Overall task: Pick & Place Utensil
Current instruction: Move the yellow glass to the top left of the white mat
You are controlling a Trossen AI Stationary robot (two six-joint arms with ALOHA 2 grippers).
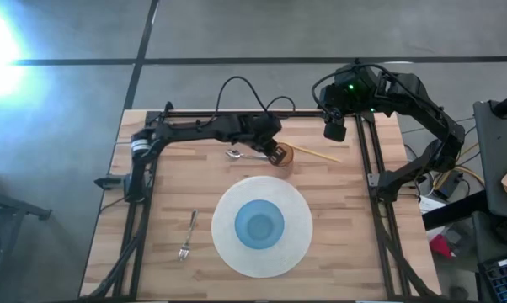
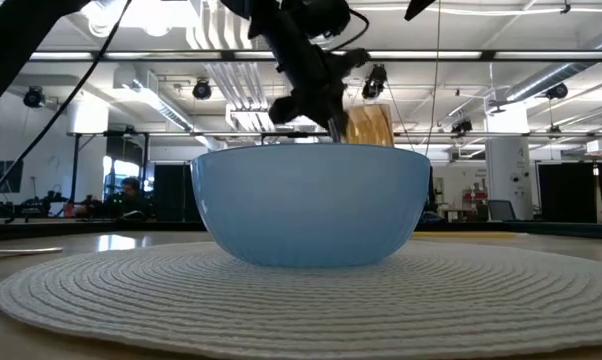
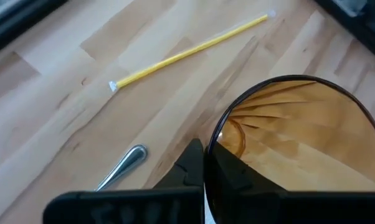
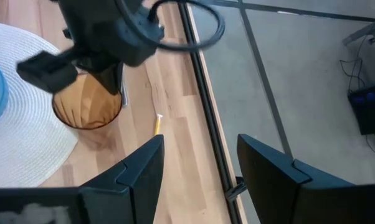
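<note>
On the pale wooden worktop [image 1: 346, 244], a silver metal fork [image 1: 188, 236] lies at the near left, well apart from the arms. Just right of it sits a round white woven placemat [image 1: 300, 240] with a light blue bowl [image 1: 259, 225] at its middle. Beyond the placemat's far edge a silver metal spoon [image 1: 245, 155] lies on the wood. The left gripper [image 1: 276, 156] reaches over from the far left and is clamped narrow on the rim of an amber see-through glass cup [image 3: 299, 155], one finger inside the cup and one outside; the cup stands just beside the spoon, at the placemat's far edge. Right of the cup a thin yellow stick with white tips [image 1: 318, 155] rests flat on the boards. The right gripper [image 1: 335, 130] waits at the far right of the worktop, its fingers [image 4: 141, 174] partly open with nothing between them.
</note>
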